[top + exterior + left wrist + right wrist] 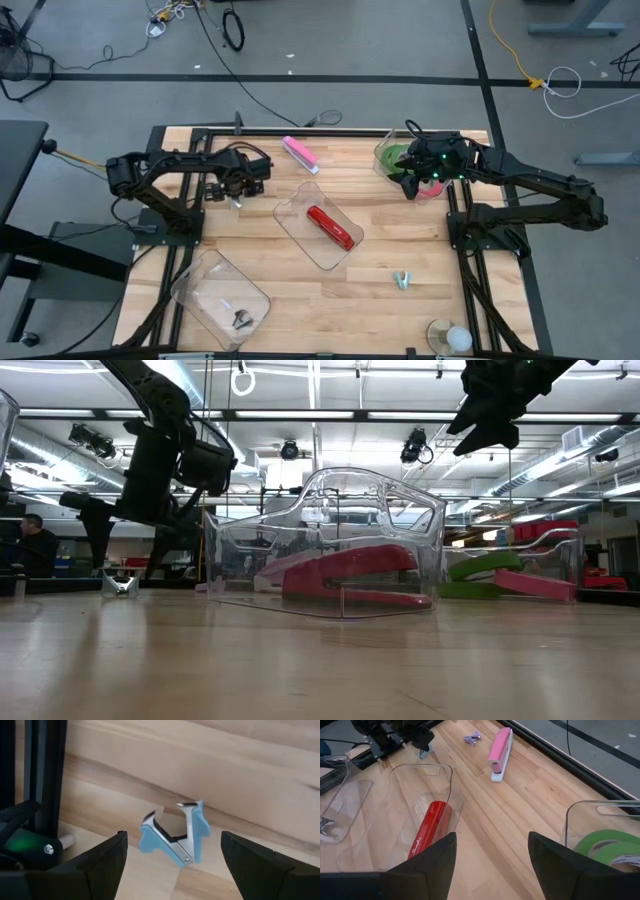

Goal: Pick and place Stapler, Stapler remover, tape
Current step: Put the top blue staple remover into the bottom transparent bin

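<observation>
A blue stapler remover (175,837) lies on the wood near the table's left side, and my left gripper (172,865) hangs open just above it, pointing down. One finger stands on each side of the remover without touching it. A red stapler (332,226) lies in the clear tray (300,200) at mid-table. A pink stapler (300,153) lies on the bare wood farther back. Green tape rings (610,847) lie in a clear tub (385,150) at the far right. My right gripper (492,865) hovers open, high up beside that tub, with nothing between its fingers.
A second clear tray (215,290) at the near left holds a dark stapler remover (240,318). Another remover (402,280) lies on the wood at the near right and a purple one (472,738) near the far edge. A round object (450,338) sits at the near right edge.
</observation>
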